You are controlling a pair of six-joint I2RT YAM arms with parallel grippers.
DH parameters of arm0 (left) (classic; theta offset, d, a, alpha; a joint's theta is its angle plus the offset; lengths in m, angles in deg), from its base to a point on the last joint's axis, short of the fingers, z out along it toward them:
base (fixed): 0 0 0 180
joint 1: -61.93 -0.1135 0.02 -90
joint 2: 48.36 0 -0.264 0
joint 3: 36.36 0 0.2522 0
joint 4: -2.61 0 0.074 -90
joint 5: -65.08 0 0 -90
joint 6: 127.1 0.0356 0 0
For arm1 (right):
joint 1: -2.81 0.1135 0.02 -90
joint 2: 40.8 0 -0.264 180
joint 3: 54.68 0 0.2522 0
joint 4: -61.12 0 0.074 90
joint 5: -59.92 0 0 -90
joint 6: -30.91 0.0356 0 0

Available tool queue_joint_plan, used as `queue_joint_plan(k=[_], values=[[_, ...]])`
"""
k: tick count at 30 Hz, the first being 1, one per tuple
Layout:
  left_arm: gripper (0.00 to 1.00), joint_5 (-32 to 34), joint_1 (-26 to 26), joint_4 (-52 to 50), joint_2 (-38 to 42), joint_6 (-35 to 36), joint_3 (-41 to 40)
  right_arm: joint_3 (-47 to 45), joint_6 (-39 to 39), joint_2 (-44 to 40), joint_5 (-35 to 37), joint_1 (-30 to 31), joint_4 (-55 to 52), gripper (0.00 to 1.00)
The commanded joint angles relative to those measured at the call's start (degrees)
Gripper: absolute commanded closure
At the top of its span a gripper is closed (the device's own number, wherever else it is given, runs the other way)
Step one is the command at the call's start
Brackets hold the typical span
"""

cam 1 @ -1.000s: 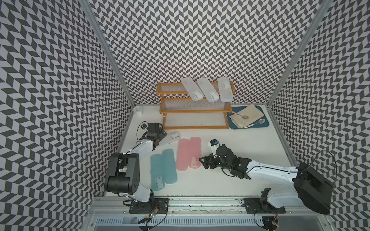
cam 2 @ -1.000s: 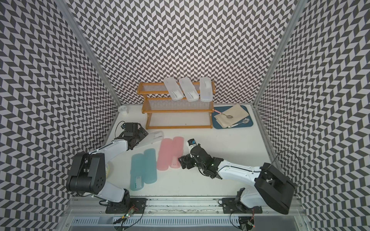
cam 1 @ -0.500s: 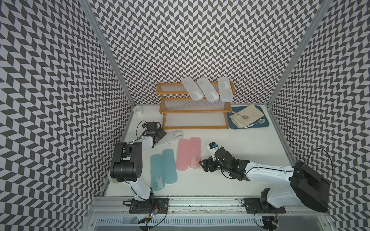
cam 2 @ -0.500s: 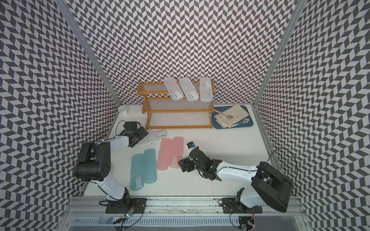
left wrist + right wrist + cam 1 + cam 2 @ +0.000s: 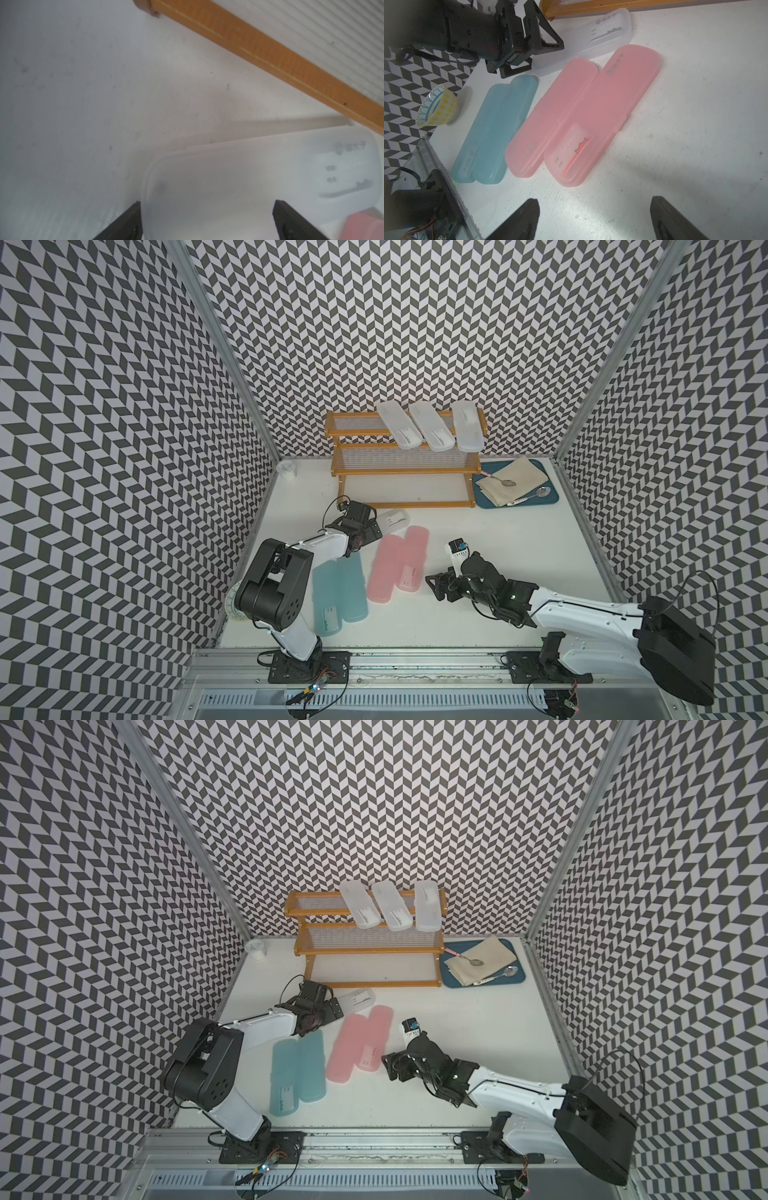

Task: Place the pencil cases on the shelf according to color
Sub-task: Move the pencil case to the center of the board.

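Since these pencil cases look like thin, stiff, slick plastic shells, light to lift, gripping across the narrow width seems best. The wood-and-mesh shelf [image 5: 415, 504] stands at 12 o'clock, with three white cases [image 5: 431, 425] on its top tier. The pink pair [image 5: 399, 564] lies at centre and the teal pair [image 5: 338, 593] at 7 o'clock. The left gripper [image 5: 376, 526] is spread, unclamped, over the fourth white case [image 5: 395, 520] at 11 o'clock. The right gripper [image 5: 433, 587] is spread and empty.

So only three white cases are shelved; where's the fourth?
In both top views the white case lies at the left, before the shelf's bottom rail, beside the pink cases, one end between the left pincer's jaws.
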Motion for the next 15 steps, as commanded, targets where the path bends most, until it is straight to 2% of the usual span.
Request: queue_joint_plan(k=[1, 6, 15], values=[[0.01, 0.5, 2.3, -5.8, 0.9, 0.3, 0.2, -0.7, 1.7, -2.4, 3.4, 0.3, -1.0, 0.12], [0.0, 1.0, 3.6, -5.1, 1.6, 5.7, 0.6, -0.7, 1.8, -4.2, 5.6, 0.3, -3.2, 0.12], [0.01, -5.2, 5.3, 0.0, 2.3, 13.4, 1.1, -0.2, 1.3, -5.6, 8.3, 0.2, -5.4, 0.11]])
